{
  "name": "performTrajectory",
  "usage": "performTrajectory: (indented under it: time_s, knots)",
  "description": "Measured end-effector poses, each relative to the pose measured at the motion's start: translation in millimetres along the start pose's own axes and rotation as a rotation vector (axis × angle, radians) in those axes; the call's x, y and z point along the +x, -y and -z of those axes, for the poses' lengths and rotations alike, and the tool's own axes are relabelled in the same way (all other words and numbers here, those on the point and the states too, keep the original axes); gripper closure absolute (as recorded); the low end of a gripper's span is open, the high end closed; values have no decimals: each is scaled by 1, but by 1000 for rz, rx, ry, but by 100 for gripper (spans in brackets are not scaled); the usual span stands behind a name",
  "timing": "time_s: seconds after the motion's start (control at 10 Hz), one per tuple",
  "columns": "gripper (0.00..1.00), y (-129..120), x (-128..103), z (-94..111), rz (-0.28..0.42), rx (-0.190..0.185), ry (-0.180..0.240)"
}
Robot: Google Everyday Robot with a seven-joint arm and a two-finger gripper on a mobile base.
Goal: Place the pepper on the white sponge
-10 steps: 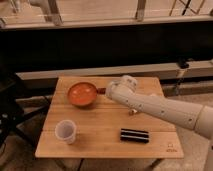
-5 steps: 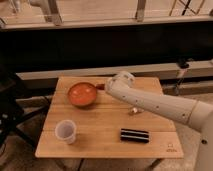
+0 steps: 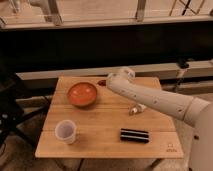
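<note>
One table [image 3: 100,146]. On it: one bowl [image 3: 82,94], one cup [image 3: 65,131], one black block [image 3: 134,135], one sponge [image 3: 135,108] half under one arm [image 3: 155,100]. One gripper [image 3: 106,83], at the arm's far end holding a pepper.

- Your wooden table [image 3: 100,145] carries an orange bowl [image 3: 82,94], a cup [image 3: 65,131] and a black block [image 3: 134,135]
- The white sponge [image 3: 136,108] lies mid-table
- The gripper [image 3: 106,81] is at the far edge, holding the pepper [image 3: 101,83]
</note>
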Motion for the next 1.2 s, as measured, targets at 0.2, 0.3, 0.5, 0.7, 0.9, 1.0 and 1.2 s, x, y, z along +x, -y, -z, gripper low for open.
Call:
performTrajectory:
  time_s: [0.2,0.3,0.5,0.7,0.9,1.0,1.2]
  knots:
    - [100,5,7,-7,5,4,-14]
    - [100,9,13,-9,7,8,-24]
    - [100,14,21,-10,10,14,-37]
    - [100,17,31,-13,15,17,-51]
    - [100,18,44,-17,15,17,-70]
    - [100,18,46,-18,17,16,-76]
    - [100,18,52,-24,23,11,-94]
